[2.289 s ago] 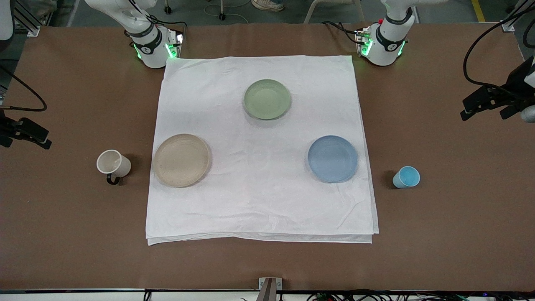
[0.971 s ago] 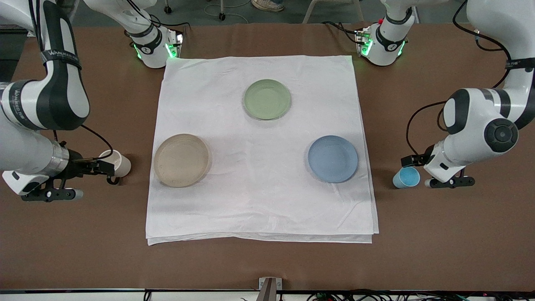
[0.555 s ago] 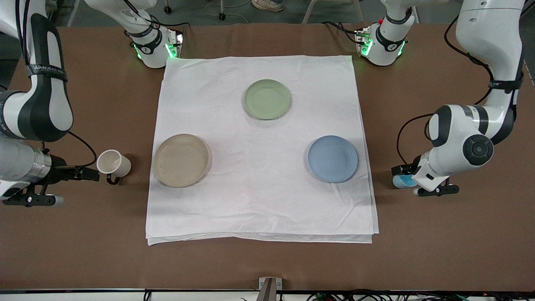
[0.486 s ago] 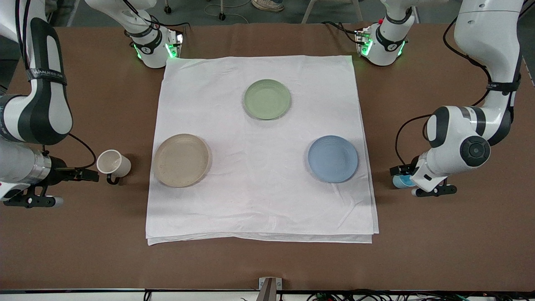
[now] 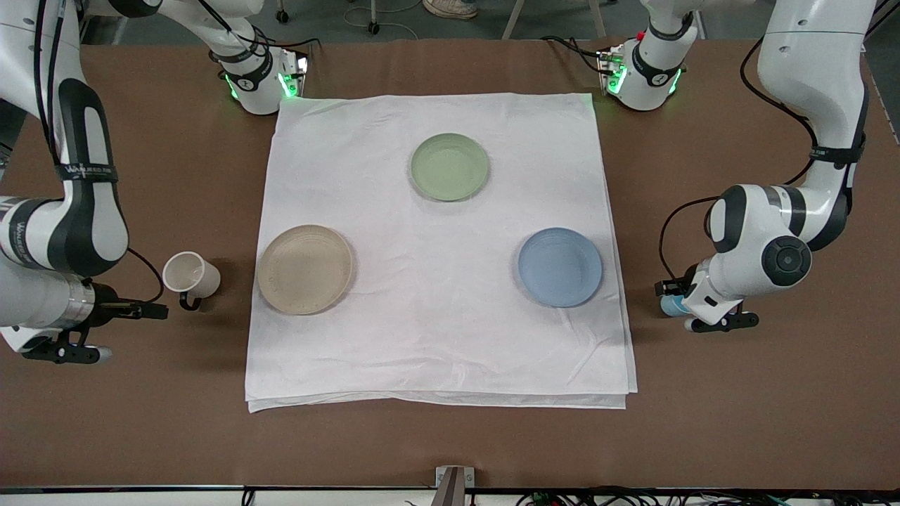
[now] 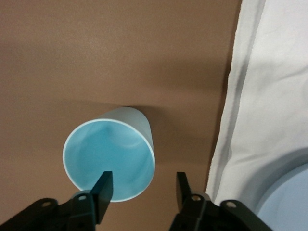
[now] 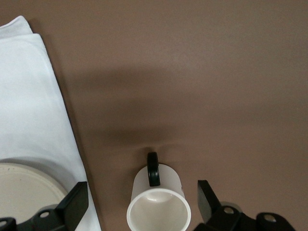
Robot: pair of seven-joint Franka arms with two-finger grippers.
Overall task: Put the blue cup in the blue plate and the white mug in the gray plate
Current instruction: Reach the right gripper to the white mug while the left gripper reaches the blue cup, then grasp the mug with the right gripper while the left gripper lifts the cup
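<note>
The blue cup (image 5: 671, 306) stands on the bare table beside the cloth, mostly hidden under my left gripper (image 5: 668, 292). In the left wrist view the left gripper (image 6: 143, 187) is open; one finger (image 6: 102, 188) is over the blue cup's (image 6: 109, 161) mouth, the other is outside its wall. The blue plate (image 5: 560, 267) lies on the cloth close by. The white mug (image 5: 191, 275) stands upright beside the gray plate (image 5: 305, 269). My right gripper (image 5: 156, 310) is open, low, just short of the mug; the mug (image 7: 159, 204) shows between its fingers (image 7: 77, 202).
A pale green plate (image 5: 450, 167) lies on the white cloth (image 5: 436, 337) nearer the robot bases. The cloth's edge (image 6: 226, 120) runs close to the blue cup. Both arms' elbows hang over the table's two ends.
My left gripper has slid toward the cloth over the blue cup, covering more of it. My right gripper has drawn back from the white mug and shifted slightly nearer the front camera.
</note>
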